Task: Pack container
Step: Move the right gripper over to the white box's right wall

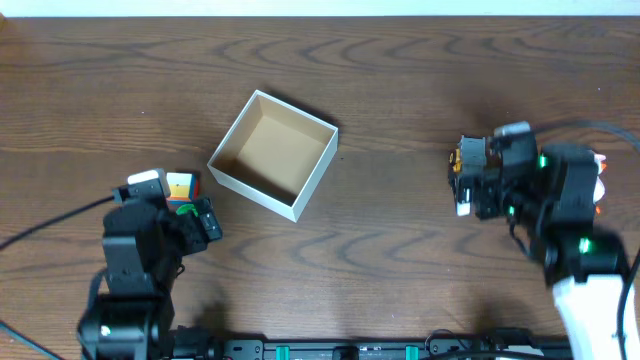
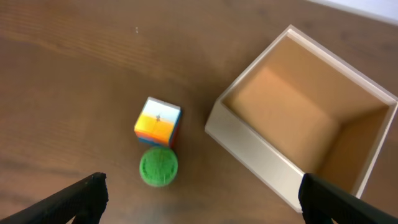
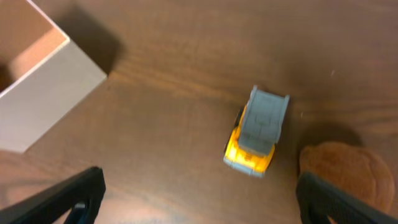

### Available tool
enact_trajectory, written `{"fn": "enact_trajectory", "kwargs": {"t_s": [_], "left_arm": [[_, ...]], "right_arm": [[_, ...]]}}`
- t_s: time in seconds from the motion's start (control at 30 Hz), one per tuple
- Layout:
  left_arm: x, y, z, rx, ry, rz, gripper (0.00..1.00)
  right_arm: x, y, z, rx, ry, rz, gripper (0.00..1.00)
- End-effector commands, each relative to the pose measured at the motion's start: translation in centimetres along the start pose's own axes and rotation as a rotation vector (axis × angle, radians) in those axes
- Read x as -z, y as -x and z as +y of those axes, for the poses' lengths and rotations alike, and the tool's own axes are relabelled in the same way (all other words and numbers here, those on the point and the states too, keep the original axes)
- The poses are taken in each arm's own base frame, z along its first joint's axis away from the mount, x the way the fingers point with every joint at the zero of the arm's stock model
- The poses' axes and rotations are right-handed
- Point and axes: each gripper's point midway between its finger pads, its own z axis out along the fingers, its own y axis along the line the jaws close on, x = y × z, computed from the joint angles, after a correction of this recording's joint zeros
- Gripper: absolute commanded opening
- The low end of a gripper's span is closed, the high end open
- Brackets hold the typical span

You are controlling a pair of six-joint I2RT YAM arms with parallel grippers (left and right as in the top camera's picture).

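Left of centre in the overhead frame, the container point(image 1: 252, 190) (white walls, tan inside) is set on a dark wood-grain counter point(image 1: 400, 60); left end effector point(image 2: 202, 202) and right end effector point(image 3: 199, 202) are held wide.

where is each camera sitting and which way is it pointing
Overhead: above the table, looking straight down at the box, left arm and right arm at the lower corners.
Left wrist: on the left arm, looking down past the left fingers at a cube, a green toy and the box.
Right wrist: on the right arm, looking down past the right fingers at a truck, a brown toy and a box corner.
Shared: all three show the box; overhead and left wrist show the cube.
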Motion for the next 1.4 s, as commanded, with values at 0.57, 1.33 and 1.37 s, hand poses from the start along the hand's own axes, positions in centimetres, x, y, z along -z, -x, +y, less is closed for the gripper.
{"fn": "enact_trajectory", "kwargs": {"t_s": [0.57,1.33,1.37], "left_arm": [[2.1,1.8,-3.3,0.009,-0.155,0.082,0.96],[2.1,1.8,-3.3,0.009,-0.155,0.084,0.79],[2.1,1.8,-3.3,0.009,-0.155,0.084,0.79]], "right_arm": [[-4.0,10.2,12.0,0.301,0.238,-0.074,0.04],[-17.8,3.8,24.2,0.472,0.422,0.043,0.01],[-18.0,3.6,24.2,0.472,0.421,0.049,0.01]]}}
